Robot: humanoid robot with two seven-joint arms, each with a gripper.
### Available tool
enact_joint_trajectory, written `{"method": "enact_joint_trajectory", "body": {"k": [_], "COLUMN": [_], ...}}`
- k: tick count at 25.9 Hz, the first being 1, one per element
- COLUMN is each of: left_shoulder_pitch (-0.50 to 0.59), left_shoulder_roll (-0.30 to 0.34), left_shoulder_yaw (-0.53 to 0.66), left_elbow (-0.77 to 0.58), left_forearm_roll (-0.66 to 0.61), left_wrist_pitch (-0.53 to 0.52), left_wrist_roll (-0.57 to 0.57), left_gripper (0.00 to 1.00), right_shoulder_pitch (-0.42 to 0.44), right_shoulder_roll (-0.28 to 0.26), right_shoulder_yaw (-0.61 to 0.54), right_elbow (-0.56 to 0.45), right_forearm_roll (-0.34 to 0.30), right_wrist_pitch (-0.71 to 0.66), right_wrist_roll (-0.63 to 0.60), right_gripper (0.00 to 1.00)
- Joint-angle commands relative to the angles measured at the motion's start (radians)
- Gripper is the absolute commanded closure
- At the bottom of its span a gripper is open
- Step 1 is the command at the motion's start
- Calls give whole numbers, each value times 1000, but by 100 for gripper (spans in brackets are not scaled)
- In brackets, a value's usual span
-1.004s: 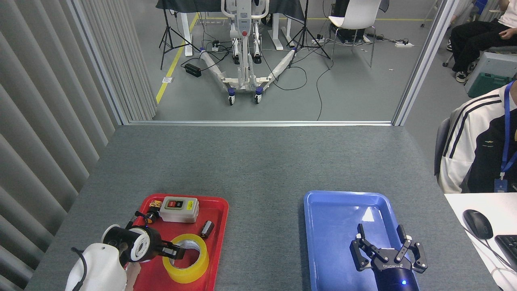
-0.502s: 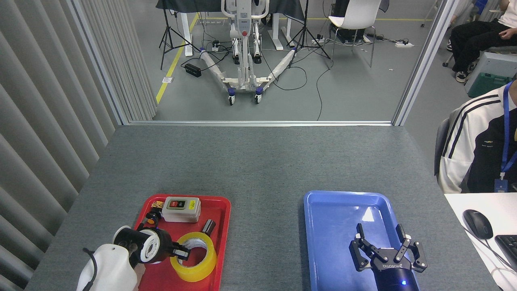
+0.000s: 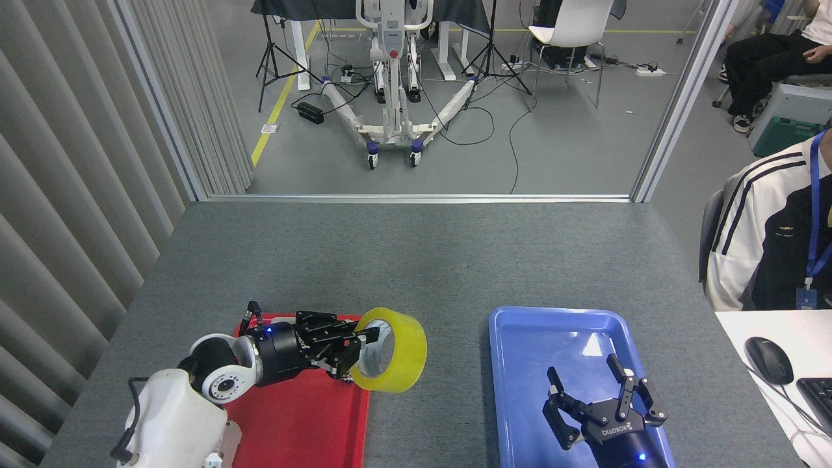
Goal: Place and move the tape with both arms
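Pickup done: left gripper (image 3: 354,344) clamped on the tape (image 3: 390,350), roll held on edge in the air over the red tray's (image 3: 292,422) right rim; right gripper (image 3: 598,406) fingers apart over the blue tray (image 3: 513,364), handover/placement not yet done.

Left arm (image 3: 214,383): white shell, black joints, black cable. Grippers black, two-fingered, blue indicator lights; right gripper (image 3: 601,403) marked "ROBOTIQ".

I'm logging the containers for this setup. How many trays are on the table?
2. The red tray lies near left, partly under the left hand, which holds the tape. The blue tray lies near right, under the open right hand.
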Motion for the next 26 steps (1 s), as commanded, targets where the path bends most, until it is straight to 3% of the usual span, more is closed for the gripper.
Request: {"method": "enact_joint_trajectory", "body": {"k": [1, 4, 7, 10, 15, 23, 24, 26], "left_shoulder_pitch": [1, 1, 1, 2, 22, 24, 25, 31], "left_shoulder_roll": [-44, -73, -80, -86, -93, -110, -110, -112], "left_shoulder_yaw": [-38, -44, -47, -79, -153, -159, -159, -161], "left_elbow": [84, 92, 92, 89, 60, 66, 66, 64], "left_forearm_roll": [39, 39, 42, 44, 47, 47, 47, 47], "left_wrist_pitch": [-21, -21, -21, -21, -21, -21, -21, -21], "left_wrist_roll": [170, 169, 170, 177, 180, 178, 178, 178], "left_gripper": [100, 100, 100, 100, 100, 100, 100, 100], "right_shoulder_pitch": [21, 33, 31, 12, -74, -70, -70, -73], "right_shoulder_roll": [-38, -57, -64, -67, -63, -55, -52, -47], "right_shoulder_yaw": [-35, -62, -59, -41, 104, 212, 219, 225], "right_elbow": [-5, -19, -22, -30, -25, -14, -13, -13], "right_forearm_roll": [11, 11, 11, 11, 14, 55, 57, 58], "right_wrist_pitch": [-237, -448, -562, -573, -528, -539, -542, -545], "right_wrist_roll": [-70, -117, -142, -146, -146, -146, -146, -146], "right_gripper": [0, 0, 0, 0, 0, 1, 4, 21]}}
